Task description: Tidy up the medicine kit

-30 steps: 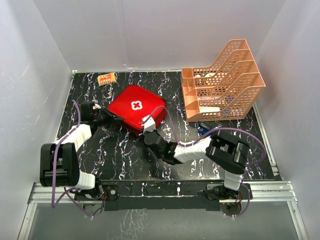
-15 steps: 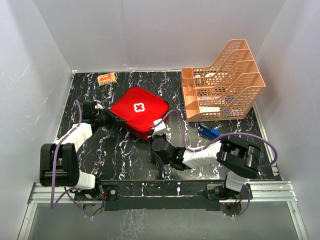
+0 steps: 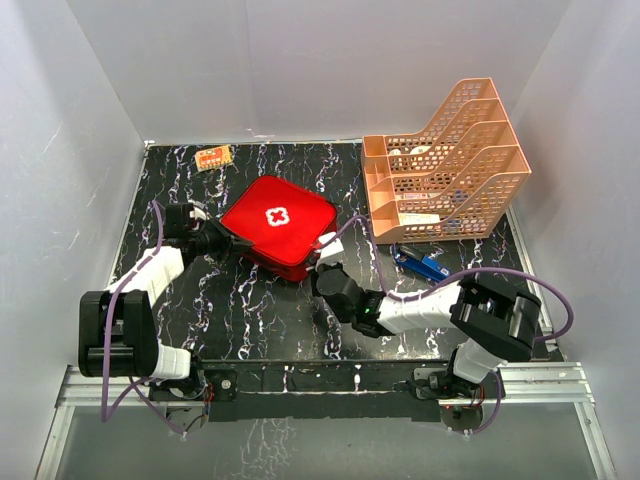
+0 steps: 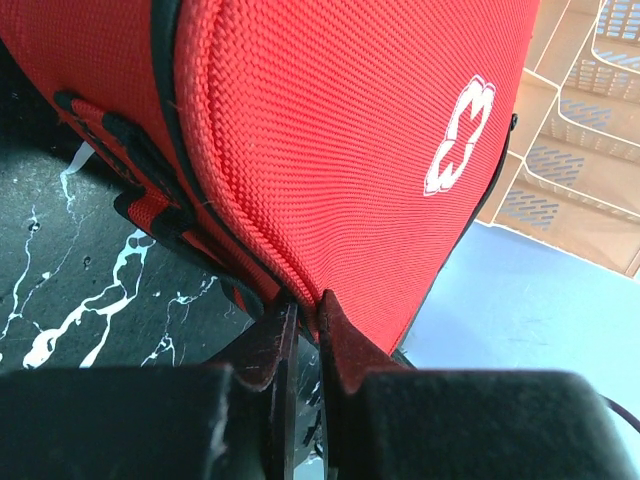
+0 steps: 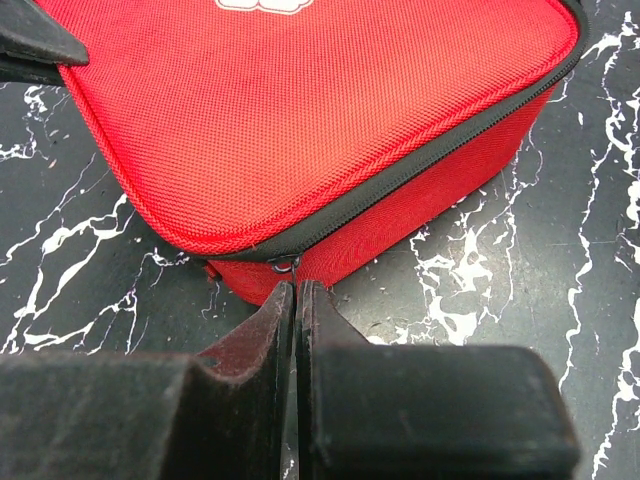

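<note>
Now, my left gripper [image 4: 303, 315] clamped on the medicine kit [image 4: 350, 150], my right gripper [image 5: 296, 292] pinches the mid-frame zip pull [image 5: 284, 265]; unzipping should follow.

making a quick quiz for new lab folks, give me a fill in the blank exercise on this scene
1. The red medicine kit has a white ___ on its lid.
2. The tiered tray to the right of the kit is ___ in colour.
3. The right hand is at the kit's near corner, while the left hand is at its ___ edge.

Missing words: cross; orange; left
</note>
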Robot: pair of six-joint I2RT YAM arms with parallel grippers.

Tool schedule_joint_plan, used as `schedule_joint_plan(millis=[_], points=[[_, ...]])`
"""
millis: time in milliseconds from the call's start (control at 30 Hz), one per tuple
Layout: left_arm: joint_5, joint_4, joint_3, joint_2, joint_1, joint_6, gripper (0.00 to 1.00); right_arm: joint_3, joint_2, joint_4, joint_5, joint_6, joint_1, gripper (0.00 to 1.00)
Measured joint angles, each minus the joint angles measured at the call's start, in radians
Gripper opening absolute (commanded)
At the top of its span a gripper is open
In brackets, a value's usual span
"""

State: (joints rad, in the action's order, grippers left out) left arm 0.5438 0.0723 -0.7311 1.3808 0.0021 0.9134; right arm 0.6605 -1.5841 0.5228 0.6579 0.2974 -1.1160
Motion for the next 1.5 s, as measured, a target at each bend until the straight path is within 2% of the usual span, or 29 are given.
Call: schedule_joint_plan(millis=[133,300,433,633,867,967,1033,1233,1333,1500], points=[[0.004,0.016,-0.011,0.0,0.0,-0.022,0.02,-0.002,0.007,-0.004,-0.036,-0.014,0.013,0.0],[0.023,0.015,-0.013,-0.001,0.007,-0.061,0.38,0.031,0.01,-0.059,-0.074,-0.048,0.021,0.0],[0.031,0.007,-0.013,-0.027,0.034,-0.094,0.52,0.063,0.007,-0.121,-0.066,-0.082,0.023,0.0],[0.05,0.012,0.003,-0.108,0.042,-0.121,0.59,0.146,-0.047,-0.167,-0.072,-0.126,0.002,0.0],[0.111,0.002,0.067,-0.15,0.042,-0.113,0.61,0.271,-0.159,-0.159,-0.12,-0.155,-0.046,0.0],[0.126,-0.012,0.095,-0.15,0.042,-0.102,0.59,0.314,-0.205,-0.145,-0.132,-0.157,-0.061,0.0],[0.131,-0.02,0.111,-0.15,0.042,-0.09,0.52,0.335,-0.227,-0.135,-0.134,-0.157,-0.068,0.0],[0.105,-0.007,0.127,-0.142,0.043,-0.08,0.14,0.344,-0.251,-0.117,-0.101,-0.14,-0.075,0.0],[0.085,0.003,0.127,-0.141,0.042,-0.076,0.01,0.342,-0.251,-0.111,-0.07,-0.13,-0.076,0.0],[0.065,0.018,0.124,-0.141,0.04,-0.076,0.0,0.309,-0.25,-0.064,-0.03,-0.106,-0.085,0.0]])
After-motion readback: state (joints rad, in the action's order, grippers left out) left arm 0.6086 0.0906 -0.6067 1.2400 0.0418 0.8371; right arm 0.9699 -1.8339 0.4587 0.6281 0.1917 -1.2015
